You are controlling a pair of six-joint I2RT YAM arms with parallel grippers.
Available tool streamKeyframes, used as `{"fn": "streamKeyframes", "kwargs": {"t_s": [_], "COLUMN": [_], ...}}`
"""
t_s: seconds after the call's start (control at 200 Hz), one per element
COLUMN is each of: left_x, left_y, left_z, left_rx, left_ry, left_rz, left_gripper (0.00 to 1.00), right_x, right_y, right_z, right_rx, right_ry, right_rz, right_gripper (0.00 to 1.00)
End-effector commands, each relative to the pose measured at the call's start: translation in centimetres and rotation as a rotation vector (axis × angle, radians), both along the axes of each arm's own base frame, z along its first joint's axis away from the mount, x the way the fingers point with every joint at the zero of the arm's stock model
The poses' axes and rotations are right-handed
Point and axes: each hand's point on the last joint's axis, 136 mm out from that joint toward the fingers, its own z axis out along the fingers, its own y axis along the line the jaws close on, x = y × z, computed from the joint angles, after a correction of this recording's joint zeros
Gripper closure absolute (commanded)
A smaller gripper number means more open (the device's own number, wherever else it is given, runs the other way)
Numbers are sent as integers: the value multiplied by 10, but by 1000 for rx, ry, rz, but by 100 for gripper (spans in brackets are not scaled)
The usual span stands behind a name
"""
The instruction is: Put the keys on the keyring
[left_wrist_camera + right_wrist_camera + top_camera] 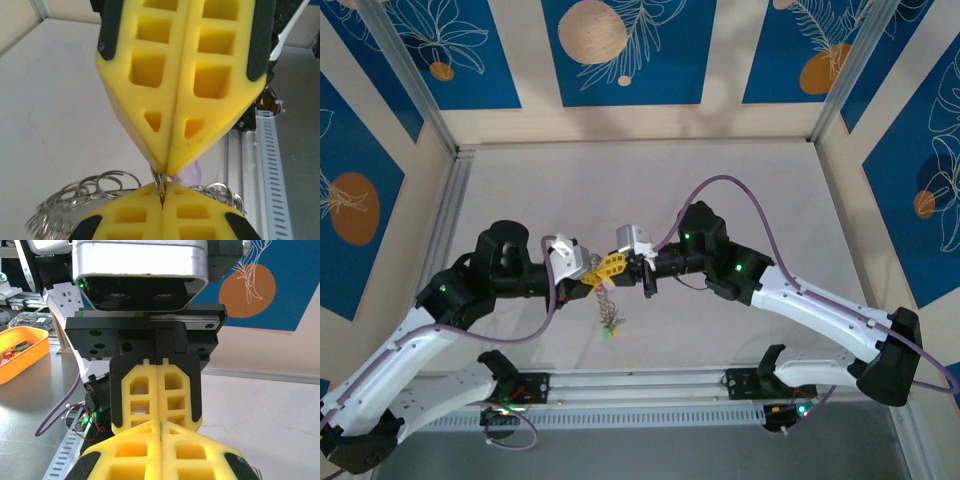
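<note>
My two grippers meet tip to tip above the middle of the table, left gripper (597,274) and right gripper (617,265). In the left wrist view my left gripper (162,186) is shut, with a thin wire loop of the keyring (160,179) pinched in its seam. The same loop runs up into the shut tips of the right gripper (167,172). More silver rings (107,181) bunch on both sides. A pale lilac key (192,173) shows behind the tips. A chain of rings (609,300) hangs down to small coloured keys (611,328). The right gripper (161,424) faces the left one's fingers (145,395).
An orange tray (20,347) holding small coloured items sits off the table past the left arm. A slotted metal rail (640,385) runs along the near edge between the arm bases. Enclosure posts and patterned walls border the white table (770,200).
</note>
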Motion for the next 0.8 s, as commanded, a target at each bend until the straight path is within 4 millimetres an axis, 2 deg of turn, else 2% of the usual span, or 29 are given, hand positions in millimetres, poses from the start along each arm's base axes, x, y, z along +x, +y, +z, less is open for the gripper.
{"fn": "streamKeyframes", "kwargs": {"t_s": [0.0, 0.22, 0.36, 0.795], "left_x": [0, -2, -1, -5], "left_y": [0, 1, 9, 17], "left_z": [0, 2, 13, 30], "left_rx": [5, -2, -29, -67], "left_ry": [-19, -31, -97, -167], "left_rz": [0, -2, 36, 48], "left_gripper": [100, 100, 100, 100], "right_x": [-7, -7, -5, 16], "right_y": [-4, -6, -8, -14], "right_z": [37, 38, 38, 24], "right_rx": [100, 103, 97, 56], "right_ry": [-57, -58, -52, 24], "right_rz": [21, 16, 0, -103], "right_gripper": [100, 100, 100, 100]}}
